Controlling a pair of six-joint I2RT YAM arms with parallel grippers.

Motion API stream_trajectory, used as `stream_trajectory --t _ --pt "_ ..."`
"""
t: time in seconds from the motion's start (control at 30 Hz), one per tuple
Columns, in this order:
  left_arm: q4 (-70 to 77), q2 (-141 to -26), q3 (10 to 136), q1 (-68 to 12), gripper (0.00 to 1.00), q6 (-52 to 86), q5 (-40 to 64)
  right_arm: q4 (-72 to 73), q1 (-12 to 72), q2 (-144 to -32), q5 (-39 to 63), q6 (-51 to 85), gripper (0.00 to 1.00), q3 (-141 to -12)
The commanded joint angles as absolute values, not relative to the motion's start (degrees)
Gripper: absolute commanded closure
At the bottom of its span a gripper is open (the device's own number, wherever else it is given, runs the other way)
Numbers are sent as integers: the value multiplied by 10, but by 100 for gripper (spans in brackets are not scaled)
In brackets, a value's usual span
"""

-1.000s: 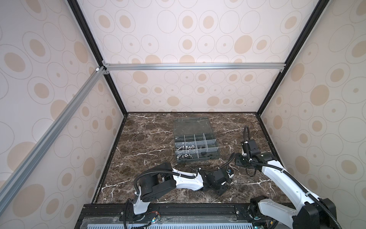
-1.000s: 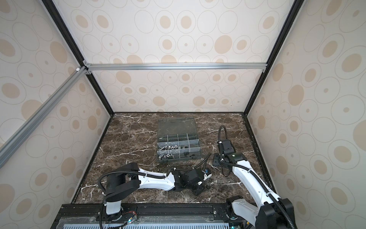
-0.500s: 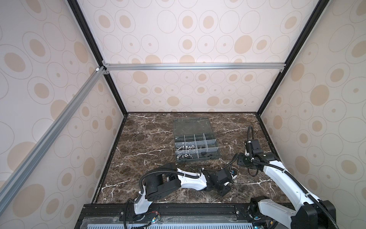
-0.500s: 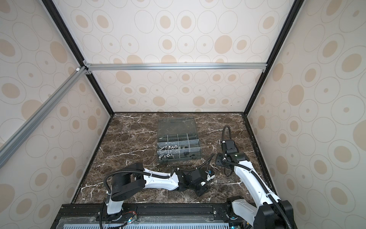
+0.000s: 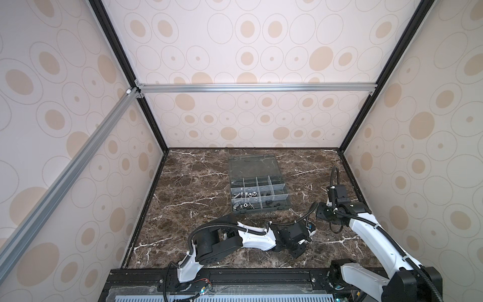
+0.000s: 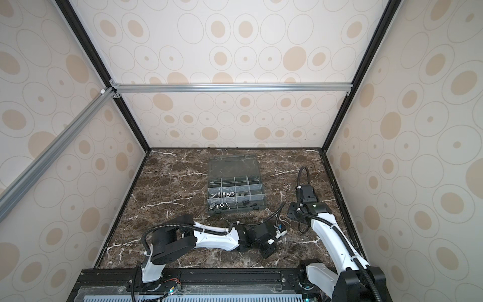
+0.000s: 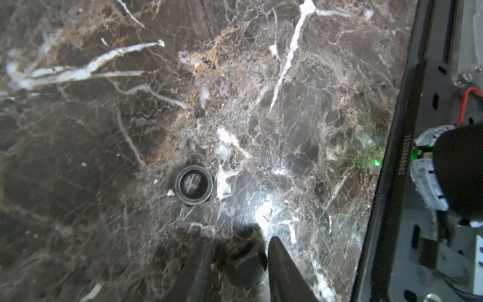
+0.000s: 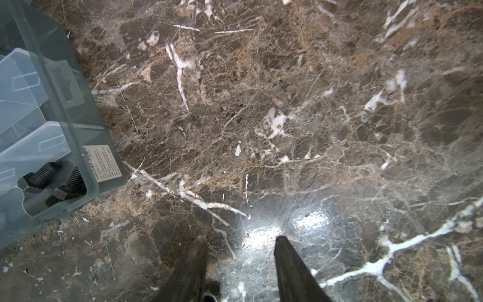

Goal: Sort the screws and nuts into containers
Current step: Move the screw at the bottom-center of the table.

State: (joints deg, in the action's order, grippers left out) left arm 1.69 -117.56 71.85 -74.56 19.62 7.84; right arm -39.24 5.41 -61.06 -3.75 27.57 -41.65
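Top views bright, even, soft; pale walls point(image 5: 248, 60) bend at frame edges. My wrist views dimmer, grainy. White glare on table point(image 7: 264, 211) just past my left hand point(image 7: 240, 240), same before my right hand point(image 8: 241, 238). My fingers point(image 7: 283, 277) dark, blurred, out of focus. Green glint point(image 7: 376, 162) near table edge.

Bare worktop point(image 5: 198, 183) lies open along the left edge. The organiser box point(image 5: 264, 210), its lid point(image 5: 252, 167) lying flat, blocks the middle almost to the far edge. The left arm point(image 5: 256, 239) stretches low along the near edge. The right arm point(image 5: 366, 230) stands by the right edge, with a bare lane between it and the box. A black ring nut point(image 7: 193, 185) lies near the left end effector point(image 7: 239, 251).
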Motion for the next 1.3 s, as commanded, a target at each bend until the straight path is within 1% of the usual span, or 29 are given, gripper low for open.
stream_trajectory --t 0.0,0.23,0.63,0.73,0.8,0.97,1.1,1.27 --pt "4 -1192 730 -752 69 192 77 -402 46 -600 -37 269 54 -409" --pt "4 -1189 722 -752 80 194 69 -402 44 -599 -33 268 54 -409" --pt "26 -1143 667 -752 86 207 37 -402 44 -596 -33 268 54 -408" --pt "25 -1143 664 -752 86 205 37 -402 43 -596 -33 269 54 -406" --pt "25 -1140 660 -752 85 205 36 -402 42 -595 -31 269 54 -405" --pt "20 -1132 654 -752 77 196 36 -401 42 -597 -31 269 54 -408" --pt "21 -1127 647 -752 75 186 48 -401 43 -598 -31 270 54 -408" --pt "25 -1123 640 -752 68 181 59 -402 42 -597 -31 269 54 -408"
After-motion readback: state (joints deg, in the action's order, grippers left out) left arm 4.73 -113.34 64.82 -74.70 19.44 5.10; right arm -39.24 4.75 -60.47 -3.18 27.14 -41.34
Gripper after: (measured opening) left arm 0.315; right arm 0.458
